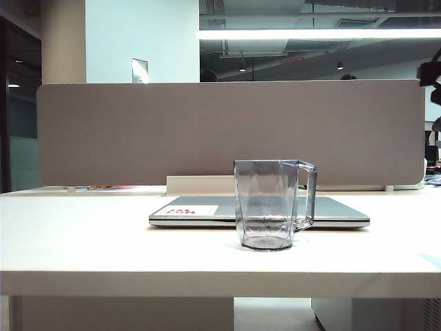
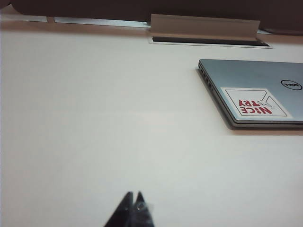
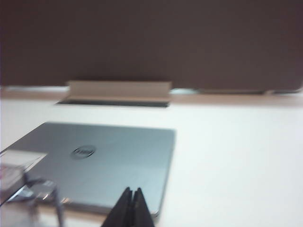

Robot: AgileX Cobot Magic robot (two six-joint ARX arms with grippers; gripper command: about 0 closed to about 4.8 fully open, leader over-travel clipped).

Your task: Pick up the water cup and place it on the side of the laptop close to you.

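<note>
The water cup (image 1: 269, 203), clear bluish-grey with faceted sides and a squared handle, stands upright on the white table in front of the closed silver laptop (image 1: 207, 210), on the side nearer the camera. In the right wrist view the cup (image 3: 28, 196) shows blurred beside the laptop (image 3: 109, 161). My right gripper (image 3: 132, 191) is shut and empty, short of the laptop's near edge, apart from the cup. My left gripper (image 2: 134, 194) is shut and empty over bare table, well away from the laptop (image 2: 255, 92) with its red-print sticker (image 2: 254, 102). Neither gripper shows in the exterior view.
A grey partition panel (image 1: 227, 131) stands along the table's back edge, with a cable-port flap (image 2: 204, 27) behind the laptop. The table's front edge (image 1: 220, 283) runs close below the cup.
</note>
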